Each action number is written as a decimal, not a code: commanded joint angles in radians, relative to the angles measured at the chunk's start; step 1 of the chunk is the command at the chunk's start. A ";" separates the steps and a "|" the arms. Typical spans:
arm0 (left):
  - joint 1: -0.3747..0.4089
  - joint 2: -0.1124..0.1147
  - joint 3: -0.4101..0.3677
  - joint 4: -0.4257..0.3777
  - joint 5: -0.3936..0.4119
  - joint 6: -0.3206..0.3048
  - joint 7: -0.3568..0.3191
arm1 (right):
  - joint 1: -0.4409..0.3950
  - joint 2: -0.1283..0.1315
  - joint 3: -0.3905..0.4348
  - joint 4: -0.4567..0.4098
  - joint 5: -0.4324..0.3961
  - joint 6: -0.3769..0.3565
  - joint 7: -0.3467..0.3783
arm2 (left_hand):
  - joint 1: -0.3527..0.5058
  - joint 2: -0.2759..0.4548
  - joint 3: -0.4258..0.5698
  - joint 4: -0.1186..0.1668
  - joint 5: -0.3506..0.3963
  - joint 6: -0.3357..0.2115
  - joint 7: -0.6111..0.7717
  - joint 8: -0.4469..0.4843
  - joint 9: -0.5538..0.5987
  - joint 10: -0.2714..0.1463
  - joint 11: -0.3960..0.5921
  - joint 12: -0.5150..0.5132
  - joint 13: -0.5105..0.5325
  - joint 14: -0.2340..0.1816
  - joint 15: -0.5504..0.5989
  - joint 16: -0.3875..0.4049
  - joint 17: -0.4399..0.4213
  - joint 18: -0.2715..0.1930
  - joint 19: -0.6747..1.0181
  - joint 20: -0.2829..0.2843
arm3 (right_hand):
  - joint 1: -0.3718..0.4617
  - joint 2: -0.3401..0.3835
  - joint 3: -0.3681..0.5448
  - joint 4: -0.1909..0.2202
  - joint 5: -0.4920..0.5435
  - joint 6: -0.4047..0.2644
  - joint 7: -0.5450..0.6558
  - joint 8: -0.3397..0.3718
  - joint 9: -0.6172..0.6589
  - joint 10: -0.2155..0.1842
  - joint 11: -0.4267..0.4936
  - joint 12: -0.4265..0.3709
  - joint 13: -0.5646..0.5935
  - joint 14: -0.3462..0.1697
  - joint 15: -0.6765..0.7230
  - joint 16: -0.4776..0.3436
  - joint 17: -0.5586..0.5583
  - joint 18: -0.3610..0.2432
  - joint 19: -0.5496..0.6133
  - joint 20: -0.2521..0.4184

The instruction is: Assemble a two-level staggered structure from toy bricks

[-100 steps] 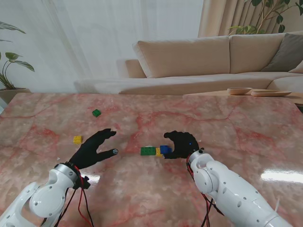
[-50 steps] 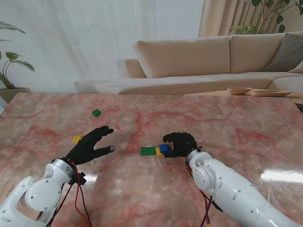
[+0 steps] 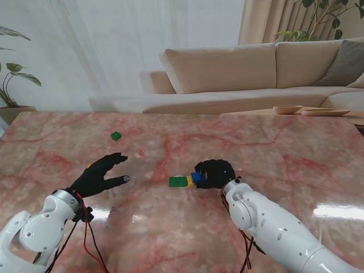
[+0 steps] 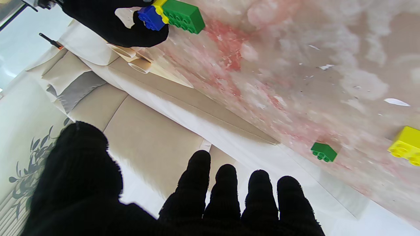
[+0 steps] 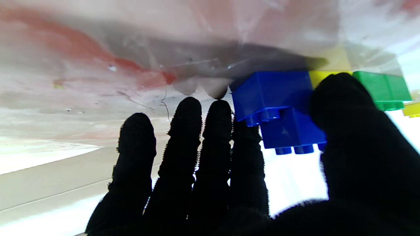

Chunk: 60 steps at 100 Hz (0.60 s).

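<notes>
While a beige sofa point(image 3: 256, 68) is sitting beyond the pink marble table point(image 3: 273, 153), the right hand point(image 3: 215, 173) is gripping the blue brick point(image 3: 198, 178) beside the green brick point(image 3: 178, 181) mid-table, and the left hand point(image 3: 96, 175) is hovering spread, holding nothing.

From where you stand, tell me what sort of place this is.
Most likely a home living room, or a lab dressed as one. A beige sofa sits behind the pink marble table, sheer curtains cover the window, and a houseplant stands at the left.
</notes>
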<state>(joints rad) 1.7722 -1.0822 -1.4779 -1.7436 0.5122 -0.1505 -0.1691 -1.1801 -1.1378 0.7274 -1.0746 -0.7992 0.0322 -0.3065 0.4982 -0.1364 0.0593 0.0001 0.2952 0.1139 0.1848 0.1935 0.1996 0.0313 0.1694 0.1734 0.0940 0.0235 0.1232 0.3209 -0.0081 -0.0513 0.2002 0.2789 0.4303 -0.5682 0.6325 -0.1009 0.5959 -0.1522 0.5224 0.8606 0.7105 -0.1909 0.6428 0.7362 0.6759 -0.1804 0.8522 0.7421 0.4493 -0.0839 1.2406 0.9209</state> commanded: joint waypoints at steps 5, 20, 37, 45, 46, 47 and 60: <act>0.009 0.010 -0.019 0.007 0.007 0.012 -0.019 | -0.005 -0.008 -0.005 0.008 0.006 0.012 0.012 | 0.002 0.020 0.021 0.013 0.015 -0.021 0.007 0.005 -0.008 -0.017 0.012 0.009 -0.005 -0.040 -0.028 -0.010 -0.018 -0.004 -0.008 0.014 | 0.007 0.009 0.030 0.007 0.018 -0.022 0.014 0.015 0.022 -0.016 0.009 0.012 0.029 -0.020 0.020 0.021 0.006 -0.014 0.038 0.020; -0.011 0.014 -0.035 0.029 0.011 0.024 -0.040 | -0.003 -0.009 -0.008 0.004 0.006 0.020 0.016 | 0.003 0.016 0.024 0.013 0.016 -0.019 0.006 0.005 -0.008 -0.014 0.011 0.009 -0.007 -0.040 -0.029 -0.008 -0.018 -0.024 -0.013 0.019 | -0.003 0.011 0.037 0.004 0.017 -0.020 0.014 0.013 0.020 -0.015 0.006 0.015 0.028 -0.019 0.021 0.023 0.003 -0.013 0.039 0.017; -0.057 0.023 -0.039 0.049 0.013 0.050 -0.090 | -0.002 -0.010 -0.013 0.002 0.009 0.031 0.019 | 0.004 0.017 0.028 0.013 0.013 -0.019 0.005 0.003 -0.011 -0.014 0.007 0.007 -0.013 -0.044 -0.028 -0.006 -0.014 -0.050 -0.028 0.014 | -0.001 0.014 0.048 0.004 0.018 -0.021 0.015 0.012 0.022 -0.015 0.004 0.017 0.029 -0.019 0.022 0.025 0.003 -0.013 0.041 0.016; -0.091 0.027 -0.031 0.065 0.021 0.060 -0.107 | -0.003 -0.011 -0.014 0.001 0.010 0.035 0.019 | 0.003 0.017 0.029 0.013 0.013 -0.018 0.005 0.003 -0.010 -0.015 0.006 0.006 -0.013 -0.045 -0.027 -0.005 -0.013 -0.047 -0.032 0.013 | -0.006 0.014 0.051 0.002 0.016 -0.021 0.014 0.010 0.021 -0.015 0.002 0.017 0.028 -0.019 0.021 0.025 0.002 -0.013 0.042 0.015; -0.095 0.027 -0.029 0.068 0.022 0.062 -0.109 | -0.003 -0.011 -0.014 0.000 0.011 0.035 0.019 | 0.003 0.017 0.029 0.013 0.013 -0.019 0.006 0.003 -0.010 -0.015 0.006 0.006 -0.013 -0.044 -0.027 -0.005 -0.013 -0.046 -0.032 0.013 | -0.007 0.014 0.051 0.002 0.017 -0.021 0.014 0.010 0.021 -0.014 0.001 0.017 0.028 -0.019 0.021 0.025 0.002 -0.013 0.042 0.014; -0.100 0.027 -0.027 0.071 0.022 0.063 -0.110 | -0.003 -0.011 -0.014 0.000 0.011 0.036 0.019 | 0.003 0.017 0.029 0.013 0.013 -0.019 0.005 0.003 -0.010 -0.015 0.006 0.006 -0.014 -0.044 -0.028 -0.005 -0.013 -0.046 -0.032 0.014 | -0.009 0.014 0.051 0.001 0.016 -0.020 0.014 0.010 0.020 -0.013 0.001 0.018 0.027 -0.018 0.021 0.025 0.001 -0.013 0.042 0.014; -0.177 0.031 0.004 0.122 0.016 0.097 -0.134 | -0.003 -0.014 -0.018 0.001 0.013 0.042 0.017 | 0.003 0.018 0.033 0.014 0.007 -0.020 0.004 0.001 -0.013 -0.016 0.001 0.003 -0.020 -0.047 -0.029 -0.005 -0.015 -0.048 -0.038 0.014 | -0.020 0.011 0.042 0.001 0.012 -0.018 0.011 0.007 0.016 -0.013 -0.001 0.018 0.024 -0.018 0.020 0.026 0.000 -0.014 0.043 0.014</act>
<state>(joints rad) 1.6323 -1.0530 -1.4808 -1.6402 0.5328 -0.0744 -0.2941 -1.1754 -1.1461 0.7143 -1.0770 -0.7902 0.0645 -0.3055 0.4982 -0.1364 0.0702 0.0001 0.2952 0.1139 0.1847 0.1935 0.1996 0.0313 0.1694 0.1734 0.0940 0.0235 0.1231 0.3209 -0.0092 -0.0523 0.2002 0.2809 0.4279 -0.5613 0.6653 -0.1009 0.5959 -0.1597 0.5224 0.8607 0.7206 -0.1964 0.6587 0.7630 0.6759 -0.1807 0.8522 0.7428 0.4493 -0.0839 1.2428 0.9210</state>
